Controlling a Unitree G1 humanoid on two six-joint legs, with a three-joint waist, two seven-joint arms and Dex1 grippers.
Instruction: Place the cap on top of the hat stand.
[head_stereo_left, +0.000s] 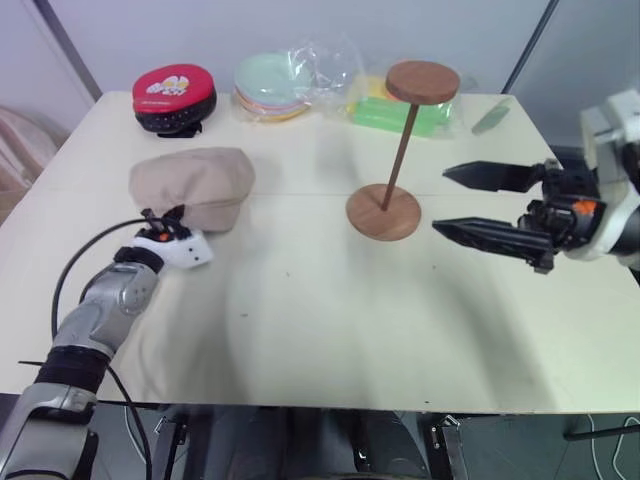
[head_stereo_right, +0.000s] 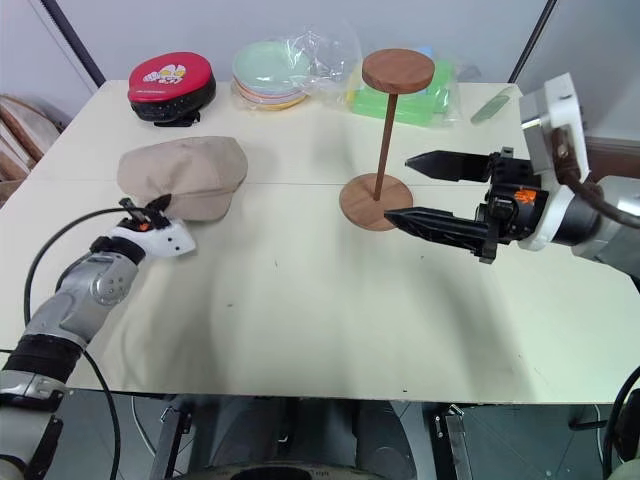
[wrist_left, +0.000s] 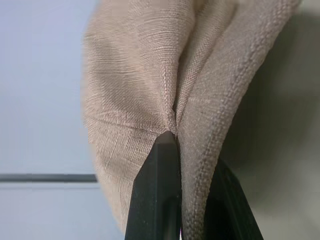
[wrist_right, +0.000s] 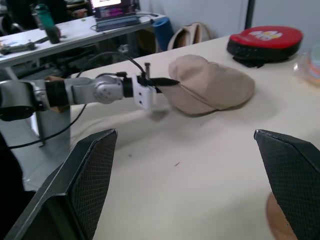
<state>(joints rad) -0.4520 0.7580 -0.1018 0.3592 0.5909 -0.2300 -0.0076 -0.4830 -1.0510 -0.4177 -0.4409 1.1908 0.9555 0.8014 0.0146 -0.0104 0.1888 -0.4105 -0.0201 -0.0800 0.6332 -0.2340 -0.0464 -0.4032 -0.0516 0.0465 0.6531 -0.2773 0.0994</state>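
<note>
Cap (head_stereo_left: 195, 186) pinched at its near edge by my left tool (head_stereo_left: 172, 226); stand (head_stereo_left: 400, 150) lies rightward, beside my spread right tool (head_stereo_left: 478, 204).

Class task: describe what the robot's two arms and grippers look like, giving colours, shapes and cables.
The left arm is silver-grey metal with a looping black cable and a white wrist block. The left gripper and right gripper have long, pointed black jaws. The right arm is white and grey with orange marks.

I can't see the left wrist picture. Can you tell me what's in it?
The left gripper is shut on the edge of the beige cap, pinching a fold of its woven cloth between two black fingers. The cap hangs close to the camera, with a pale plain background beside it.
</note>
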